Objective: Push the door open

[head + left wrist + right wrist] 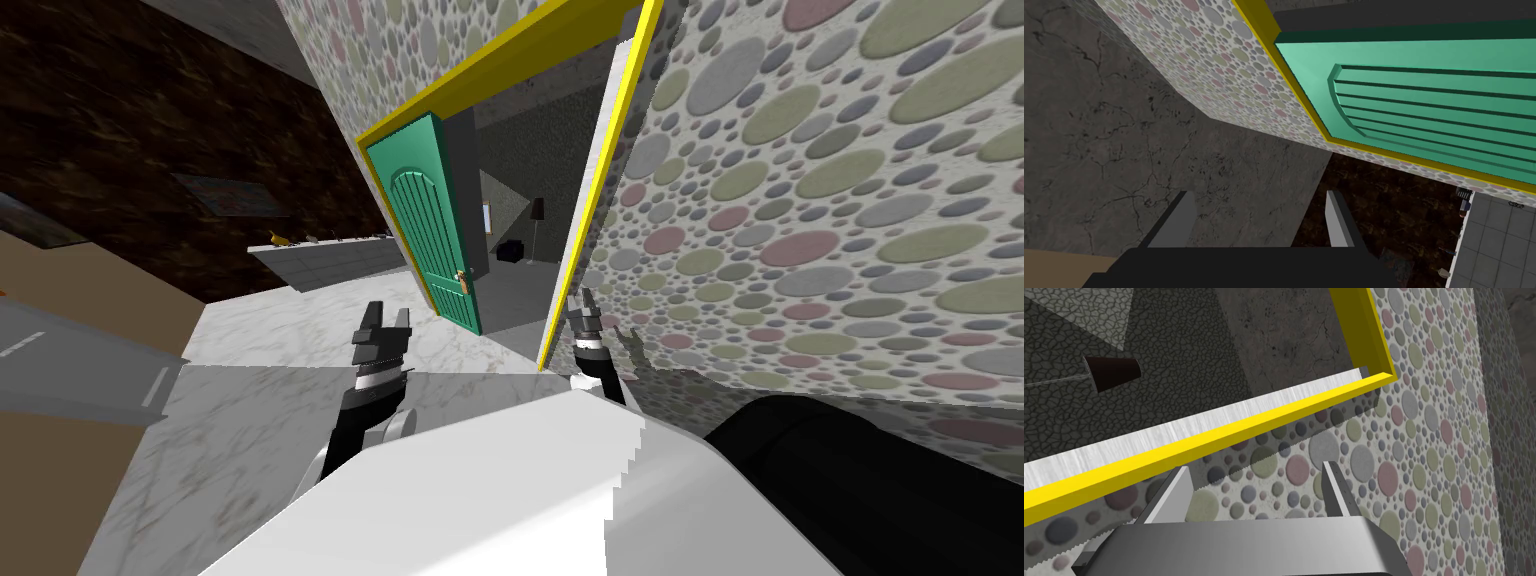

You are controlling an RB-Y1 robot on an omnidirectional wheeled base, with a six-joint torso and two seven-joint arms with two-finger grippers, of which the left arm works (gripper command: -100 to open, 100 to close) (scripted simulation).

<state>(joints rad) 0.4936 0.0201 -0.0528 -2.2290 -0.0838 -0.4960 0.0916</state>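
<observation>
Door (435, 225) position: hung on the robot's left side of the yellow frame (590, 200), swung partway into the room beyond, ahead of the robot and slightly to its left. The opening between its free edge and the right jamb shows a grey floor and a floor lamp (537, 210).

Claw state: the left claw (383, 335) is raised in front of the door and clear of it, with its fingers spread and nothing between them. In the left wrist view it (1258, 200) points up past the door's top corner (1424, 100). The right claw (585, 315) is likewise open and empty. It (1256, 470) sits just beside the right jamb (1224, 433), close to the spotted wall (1399, 438).

Hazards:
- The right claw is likely to strike the jamb or scrape the wall if the base advances without that arm being drawn in.
- A push applied near the hinge side would probably turn the door very little. Contact nearer the free edge is advisable.
- Thin blade fingers may slip along the ribbed panel or catch on the handle (462, 280).

Appearance: green slab with an arched, vertically ribbed inset panel, a darker green edge, and a small brass-coloured handle low on the free side.
</observation>
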